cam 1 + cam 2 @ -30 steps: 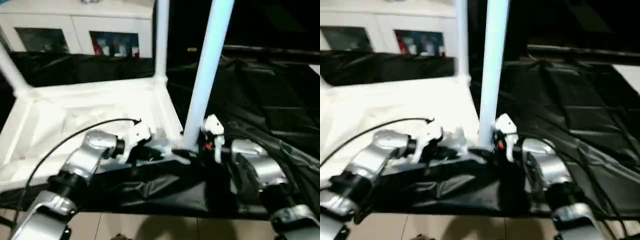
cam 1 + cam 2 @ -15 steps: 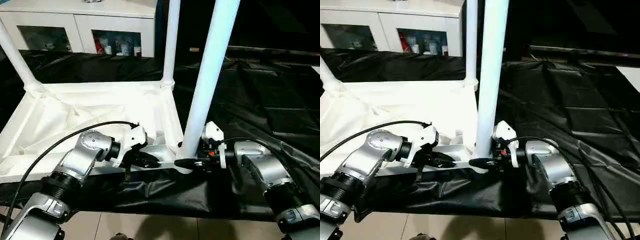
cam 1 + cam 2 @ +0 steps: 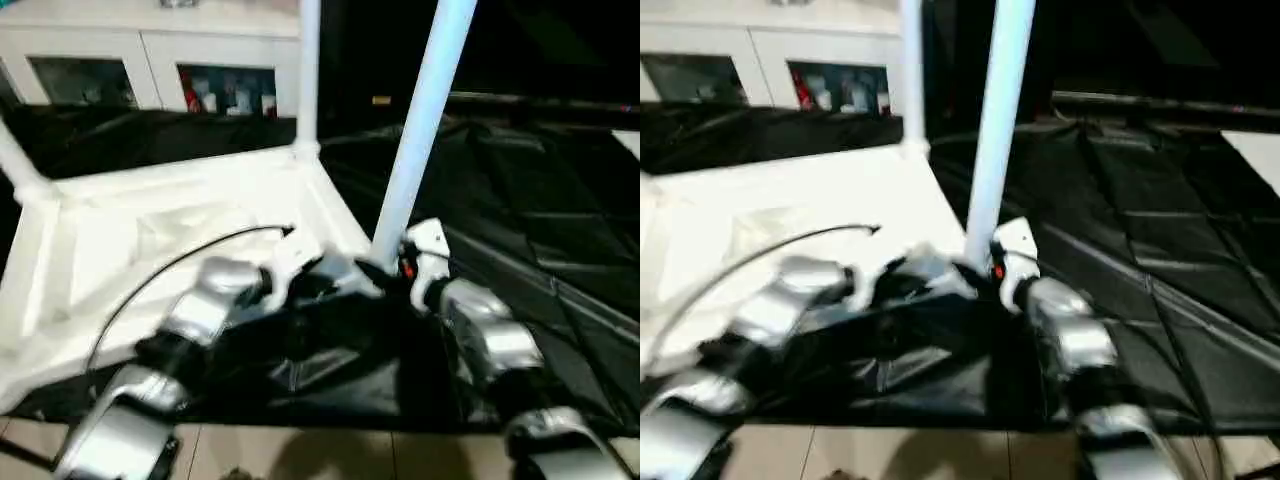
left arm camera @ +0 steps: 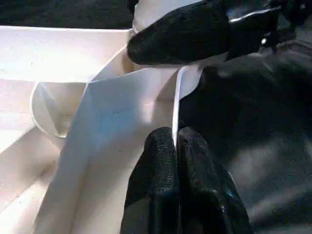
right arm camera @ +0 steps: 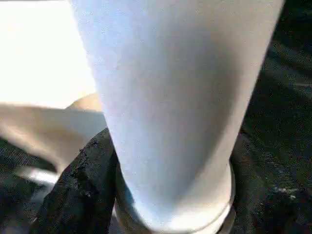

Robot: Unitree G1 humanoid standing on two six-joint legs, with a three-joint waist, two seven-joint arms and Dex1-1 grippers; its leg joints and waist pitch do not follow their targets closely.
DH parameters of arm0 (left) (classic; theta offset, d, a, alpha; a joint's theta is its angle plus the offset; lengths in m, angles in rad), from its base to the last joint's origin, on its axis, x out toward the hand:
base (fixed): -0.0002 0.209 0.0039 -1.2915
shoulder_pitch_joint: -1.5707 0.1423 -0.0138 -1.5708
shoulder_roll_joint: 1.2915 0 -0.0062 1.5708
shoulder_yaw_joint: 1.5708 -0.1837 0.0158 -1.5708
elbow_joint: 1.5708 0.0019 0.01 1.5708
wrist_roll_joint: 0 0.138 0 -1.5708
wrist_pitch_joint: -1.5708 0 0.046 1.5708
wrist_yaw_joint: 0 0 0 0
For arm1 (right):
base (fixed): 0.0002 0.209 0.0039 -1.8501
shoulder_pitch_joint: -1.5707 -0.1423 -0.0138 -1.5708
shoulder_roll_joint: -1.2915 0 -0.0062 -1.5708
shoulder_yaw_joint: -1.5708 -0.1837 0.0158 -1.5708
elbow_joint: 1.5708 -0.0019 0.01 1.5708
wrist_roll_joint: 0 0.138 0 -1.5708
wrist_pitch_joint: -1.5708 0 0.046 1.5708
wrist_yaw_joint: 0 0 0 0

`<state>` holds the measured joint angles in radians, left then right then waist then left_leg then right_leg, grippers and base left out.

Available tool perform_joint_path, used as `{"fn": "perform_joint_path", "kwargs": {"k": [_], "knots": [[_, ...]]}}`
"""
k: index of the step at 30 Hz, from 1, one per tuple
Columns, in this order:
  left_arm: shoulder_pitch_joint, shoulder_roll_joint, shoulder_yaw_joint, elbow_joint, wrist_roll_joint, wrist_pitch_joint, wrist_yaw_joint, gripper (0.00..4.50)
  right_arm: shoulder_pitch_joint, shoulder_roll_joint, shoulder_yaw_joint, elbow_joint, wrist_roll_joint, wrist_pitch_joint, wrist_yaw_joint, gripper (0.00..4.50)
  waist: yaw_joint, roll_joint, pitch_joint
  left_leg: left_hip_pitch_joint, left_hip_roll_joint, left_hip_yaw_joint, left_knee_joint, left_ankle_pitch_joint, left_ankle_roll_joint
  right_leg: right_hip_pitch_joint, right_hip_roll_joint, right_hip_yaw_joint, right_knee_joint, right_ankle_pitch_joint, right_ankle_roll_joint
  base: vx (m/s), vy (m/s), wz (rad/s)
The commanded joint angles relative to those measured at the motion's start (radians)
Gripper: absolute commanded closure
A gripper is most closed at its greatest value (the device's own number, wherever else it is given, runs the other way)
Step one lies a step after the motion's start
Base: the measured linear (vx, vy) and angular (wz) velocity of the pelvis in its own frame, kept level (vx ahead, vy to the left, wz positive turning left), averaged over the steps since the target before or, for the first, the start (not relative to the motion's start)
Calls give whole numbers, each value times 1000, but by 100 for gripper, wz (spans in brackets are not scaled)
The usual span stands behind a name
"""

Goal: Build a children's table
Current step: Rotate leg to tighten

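The white children's table (image 3: 150,230) lies upside down on black sheeting, its ribbed underside facing up. Three legs stand in corner sockets: the near right leg (image 3: 420,130), the far right leg (image 3: 308,70) and a left leg (image 3: 15,160). My left gripper (image 4: 175,146) is shut on the thin white rim (image 4: 176,97) at the near right corner. My right gripper (image 3: 392,272) is at the base of the near right leg (image 5: 170,97), with a black finger (image 5: 83,190) pressed against each side. Its finger (image 4: 180,34) also crosses the left wrist view.
Black sheeting (image 3: 520,200) covers the surface to the right and behind the table. A white glass-door cabinet (image 3: 150,70) stands at the back left. Tiled floor (image 3: 300,455) runs along the near edge. A black cable (image 3: 180,265) arcs over my left forearm.
The picture has blurred and shifted. The near right corner, with both grippers on it, has moved away from me and the table has turned slightly. Both holds are unchanged.
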<state>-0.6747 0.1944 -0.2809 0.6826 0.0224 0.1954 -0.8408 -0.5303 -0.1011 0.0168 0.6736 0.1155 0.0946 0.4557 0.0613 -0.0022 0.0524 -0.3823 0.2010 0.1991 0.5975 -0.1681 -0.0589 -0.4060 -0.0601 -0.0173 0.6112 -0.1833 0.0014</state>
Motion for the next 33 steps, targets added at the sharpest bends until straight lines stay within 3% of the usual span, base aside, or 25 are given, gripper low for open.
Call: {"fn": "perform_joint_path", "kwargs": {"k": [1,4,7,14,16,18,19,20,24,26,30,33], "knots": [[-37,-83,32,57,10,-21,182,450,-2,142,82,41,-7,4,-12,180,-9,-4,-57,23,22,-18,-80,-289,-18,26,-64,30,-88,-301,-175,0,0,0],[-41,-103,31,70,15,-35,176,450,-15,170,94,47,-18,-22,0,180,-10,-2,-56,24,22,-19,-81,-305,-11,29,-64,29,-90,-308,-172,0,0,0],[-27,-90,22,54,8,-29,132,450,-15,157,95,33,4,-30,70,111,-9,0,-55,24,24,-20,-83,-316,-6,28,-65,29,-91,-323,-169,0,0,0],[-3,-15,13,19,-8,-44,-42,450,-10,39,114,-23,23,-8,292,88,-12,-5,-59,19,25,-20,-81,-299,11,36,-67,29,-88,-298,-182,0,0,0],[14,38,-6,-25,-28,-55,-173,450,1,-37,132,-73,44,13,423,88,-10,-8,-61,14,26,-19,-79,-260,35,43,-67,29,-83,-246,-196,0,0,0],[19,50,-7,-40,-37,-53,-200,450,4,-56,136,-85,48,18,453,88,-12,-4,-64,14,28,-18,-78,-236,40,43,-67,29,-78,-209,-207,0,0,0],[27,63,-9,-59,-50,-60,-237,450,7,-78,140,-98,53,24,491,88,-13,-4,-67,16,27,-15,-73,-216,44,41,-65,29,-74,-164,-225,0,0,0],[36,79,-14,-81,-62,-61,-280,450,11,-100,143,-111,57,30,535,88,-10,-6,-69,13,28,-15,-72,-192,53,48,-64,27,-68,-119,-242,0,0,0],[69,151,-44,-161,-83,-64,-417,450,30,-207,179,-159,56,51,711,88,2,0,-69,16,34,-8,-67,-169,77,44,-60,24,-59,-61,-267,0,0,0],[75,162,-45,-175,-86,-63,-439,450,33,-231,193,-165,47,48,745,88,8,2,-65,21,36,-6,-69,-196,71,36,-61,24,-65,-99,-267,0,0,0],[90,185,-46,-198,-89,-70,-482,450,37,-265,212,-176,32,50,795,88,16,-1,-60,25,37,-11,-76,-256,25,34,-64,26,-74,-227,-234,0,0,0],[102,197,-49,-220,-95,-63,-498,450,41,-275,223,-189,33,56,816,120,18,-2,-63,23,36,-11,-75,-239,21,35,-64,27,-71,-203,-229,0,0,0]]}}
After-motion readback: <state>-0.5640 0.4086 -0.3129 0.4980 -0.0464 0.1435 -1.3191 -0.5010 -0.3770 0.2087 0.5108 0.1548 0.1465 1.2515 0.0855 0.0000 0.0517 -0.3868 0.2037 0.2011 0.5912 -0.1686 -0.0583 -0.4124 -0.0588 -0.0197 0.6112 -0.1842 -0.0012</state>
